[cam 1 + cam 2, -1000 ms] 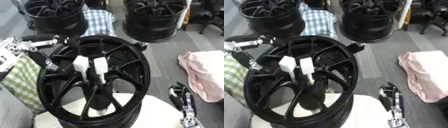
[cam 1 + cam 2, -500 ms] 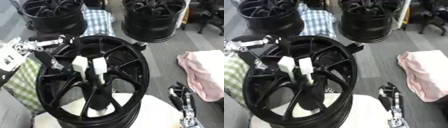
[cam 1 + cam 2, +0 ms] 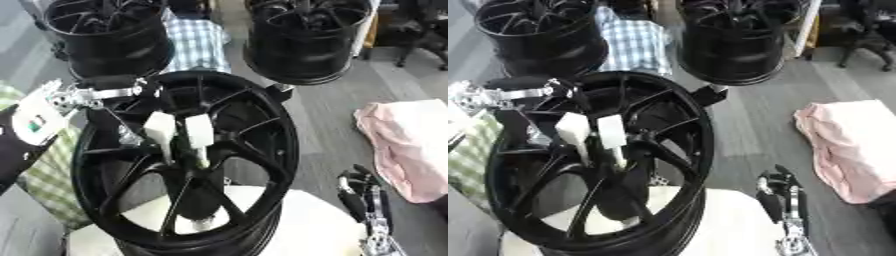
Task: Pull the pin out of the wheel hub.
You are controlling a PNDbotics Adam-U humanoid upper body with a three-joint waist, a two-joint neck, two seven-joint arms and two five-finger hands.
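Black wheel hub (image 3: 188,165) lying flat on a pale round desk (image 3: 306,232), two white blocks (image 3: 175,131) fixed at its centre. Left robot hand (image 3: 109,92) reaching in from the left, on the hub's upper-left rim, fingers curled there; pin itself not discernible. Right robot hand (image 3: 363,200) idle at lower right, fingers relaxed, holding nothing. Two more black wheels (image 3: 302,37) on the floor behind, pink cloth (image 3: 407,145) to the right.

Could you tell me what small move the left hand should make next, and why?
Probably reach the left hand down toward the two white pieces at the middle of the black wheel. It is at the rim's upper left, not on them. The right hand sits low right.
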